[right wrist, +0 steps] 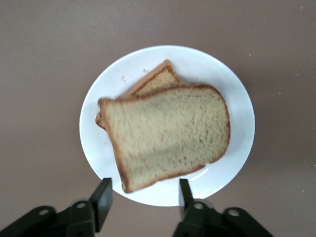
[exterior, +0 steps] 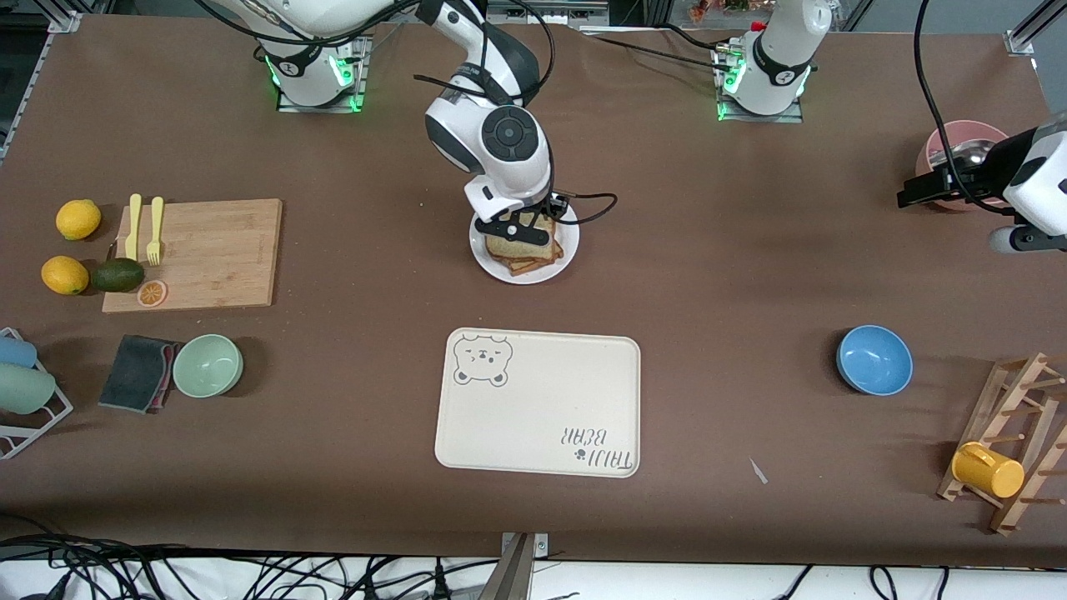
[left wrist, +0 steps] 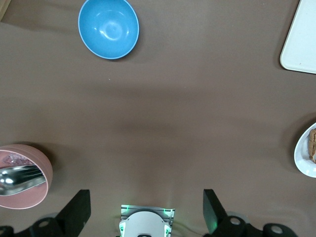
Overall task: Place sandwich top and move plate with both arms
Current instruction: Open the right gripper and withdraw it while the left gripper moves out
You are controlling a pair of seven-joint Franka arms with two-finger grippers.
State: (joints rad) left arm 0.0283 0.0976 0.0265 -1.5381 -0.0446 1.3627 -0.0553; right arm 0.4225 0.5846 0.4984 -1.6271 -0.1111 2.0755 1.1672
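The sandwich top, a tan slice with a brown crust, lies on another slice on the round white plate. In the front view the plate sits mid-table, farther from the camera than the tray, with the sandwich top on the stack. My right gripper hangs open well above the plate, its fingers apart and clear of the bread; the right gripper covers part of the stack. My left gripper is open and holds nothing; this left gripper waits high above the table.
The cream bear-printed tray lies nearer the camera than the plate. A blue bowl and the pink bowl are toward the left arm's end. A cutting board, lemons and a green bowl are toward the right arm's end.
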